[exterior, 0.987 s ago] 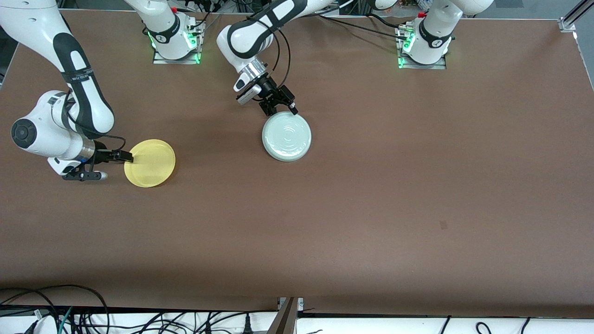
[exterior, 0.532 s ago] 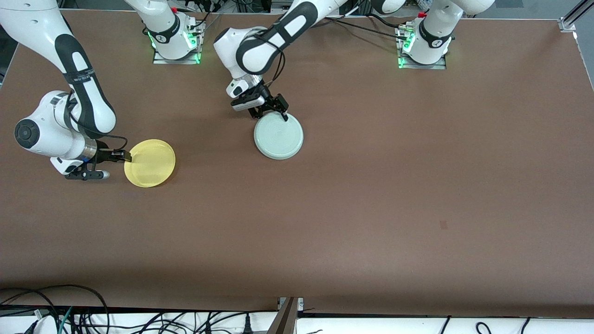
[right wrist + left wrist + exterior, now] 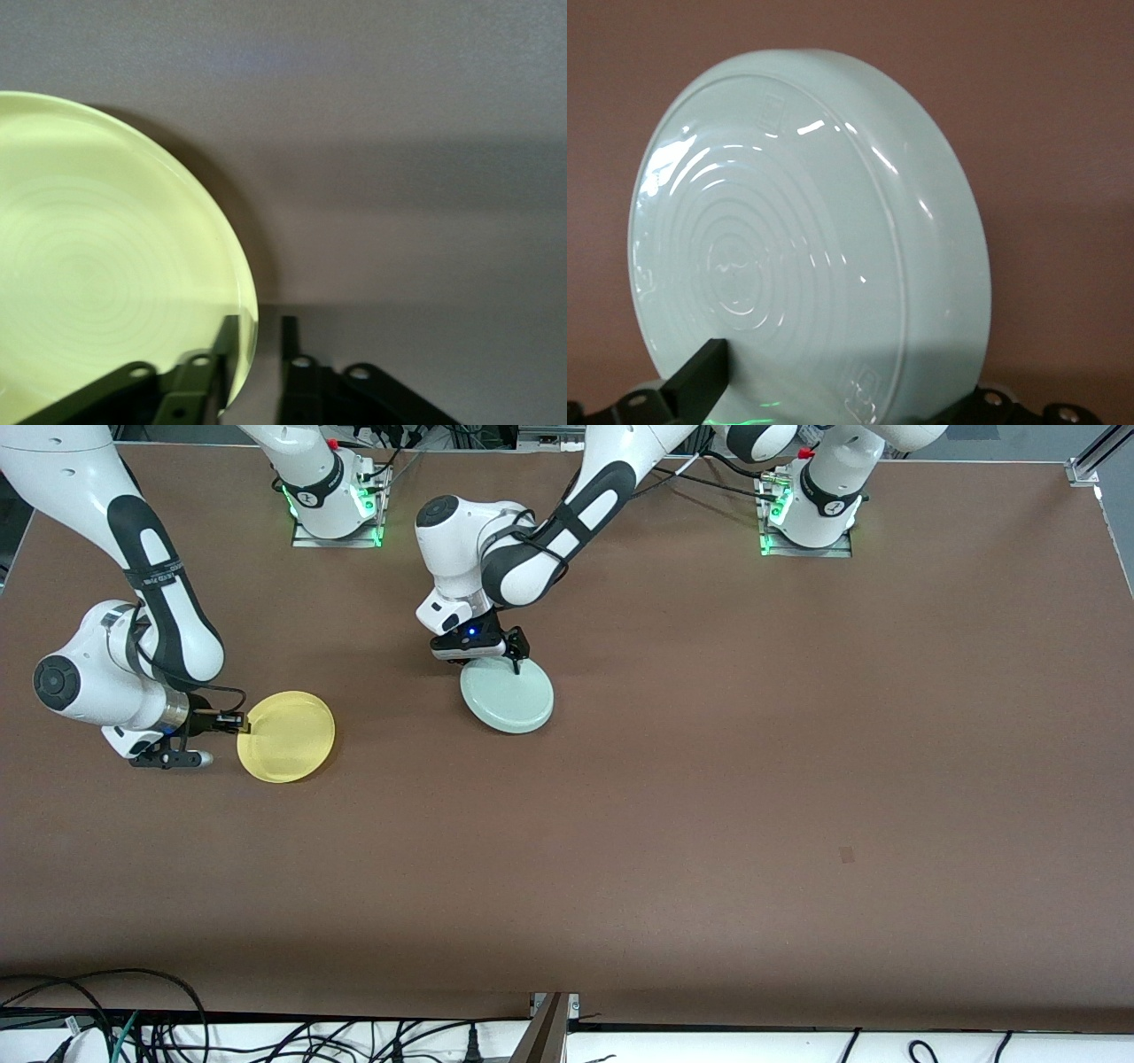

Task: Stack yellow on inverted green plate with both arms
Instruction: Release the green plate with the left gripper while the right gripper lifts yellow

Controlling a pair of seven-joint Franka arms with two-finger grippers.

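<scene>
A: Where's the yellow plate [image 3: 286, 736]?

B: Flat on the desk [image 3: 709, 779] toward the right arm's end, well apart from the green plate [image 3: 508, 698]. Its rim sits between the right tool's [image 3: 237, 726] fingers [image 3: 232, 354], which are narrowed on that edge; I'd call it not yet pinched.

A: And the green one?

B: Underside up, rings showing. The left tool [image 3: 500, 657] is at its rim, fingers [image 3: 700, 381] spread wide, one over the ringed face. Neither plate carries anything.
</scene>
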